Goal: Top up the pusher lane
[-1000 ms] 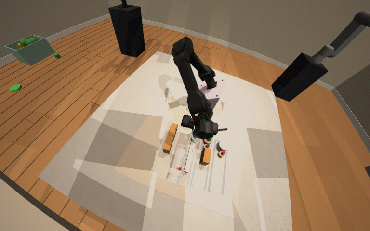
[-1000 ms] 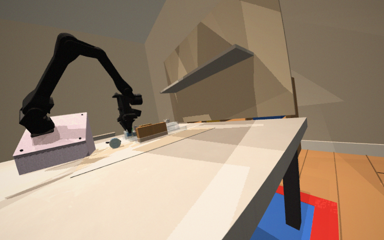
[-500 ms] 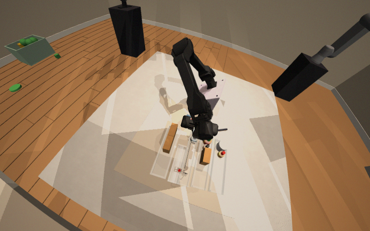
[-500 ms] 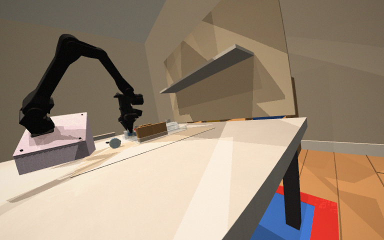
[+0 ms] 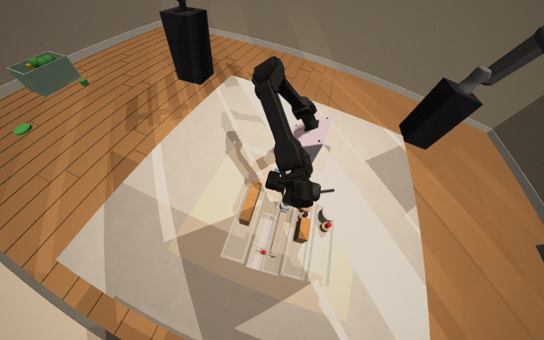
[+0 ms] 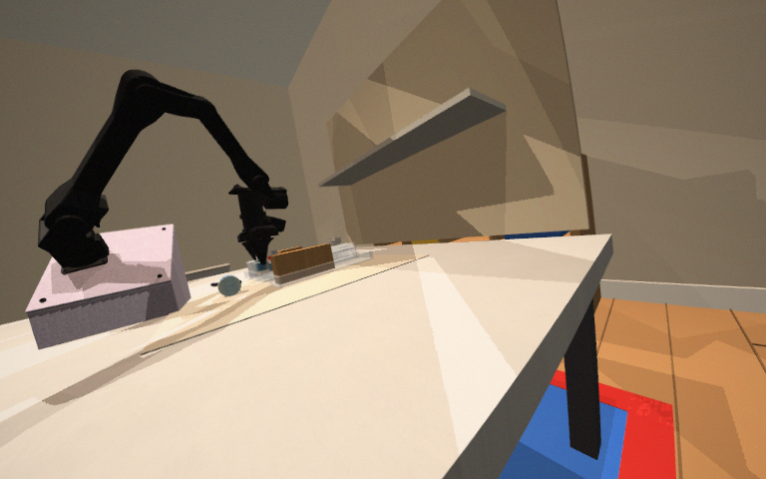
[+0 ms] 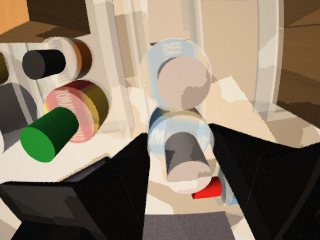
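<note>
A green-capped jar [image 7: 75, 112] leans toward the lower left of the wrist view, near a black-capped one [image 7: 57, 60]; a pale green bin [image 5: 52, 78] holds green round things; a green disc [image 5: 22, 129] lies on the floor [image 5: 92, 132]; a grey shelf [image 6: 418, 135] juts from a wall panel [image 6: 440, 186].

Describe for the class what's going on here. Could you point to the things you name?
A black robot arm [image 5: 286, 132] [image 6: 135, 113] grips a blue-labelled jar [image 7: 182, 150] in its claw [image 5: 285, 203] [image 6: 262, 262] [image 7: 178, 134]. A matching jar [image 7: 177, 75] is right beside it, in the clear lane. The held jar has not been let go; whether it touches the lane floor, I cannot tell.
</note>
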Controlling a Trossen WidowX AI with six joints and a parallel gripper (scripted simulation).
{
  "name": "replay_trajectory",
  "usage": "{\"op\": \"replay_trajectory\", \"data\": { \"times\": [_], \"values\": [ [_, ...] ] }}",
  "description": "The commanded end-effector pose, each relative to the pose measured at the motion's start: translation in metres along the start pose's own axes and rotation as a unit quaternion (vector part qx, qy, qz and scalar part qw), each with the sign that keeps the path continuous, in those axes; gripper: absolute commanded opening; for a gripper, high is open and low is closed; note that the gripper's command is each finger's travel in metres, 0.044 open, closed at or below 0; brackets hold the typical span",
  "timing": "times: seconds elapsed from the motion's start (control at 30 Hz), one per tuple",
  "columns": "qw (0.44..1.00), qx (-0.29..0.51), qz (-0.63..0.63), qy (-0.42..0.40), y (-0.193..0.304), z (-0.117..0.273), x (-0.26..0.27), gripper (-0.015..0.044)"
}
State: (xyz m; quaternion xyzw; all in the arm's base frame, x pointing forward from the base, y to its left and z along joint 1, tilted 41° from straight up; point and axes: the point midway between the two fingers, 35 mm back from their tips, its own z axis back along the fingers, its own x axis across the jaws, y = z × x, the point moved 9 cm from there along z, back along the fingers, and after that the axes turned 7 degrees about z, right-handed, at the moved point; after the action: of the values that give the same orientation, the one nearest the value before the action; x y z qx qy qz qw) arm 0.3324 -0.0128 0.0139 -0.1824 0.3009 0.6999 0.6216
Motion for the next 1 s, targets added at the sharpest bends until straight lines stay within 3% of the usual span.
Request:
{"op": "replay_trajectory", "data": {
  "times": [0.0, 0.97],
  "values": [
    [1.0, -0.014, -0.008, 0.003, -0.0092, 0.0048, -0.0033, 0.0],
    [1.0, -0.014, -0.009, 0.003, -0.0154, 0.0061, -0.0038, 0.0]
  ]
}}
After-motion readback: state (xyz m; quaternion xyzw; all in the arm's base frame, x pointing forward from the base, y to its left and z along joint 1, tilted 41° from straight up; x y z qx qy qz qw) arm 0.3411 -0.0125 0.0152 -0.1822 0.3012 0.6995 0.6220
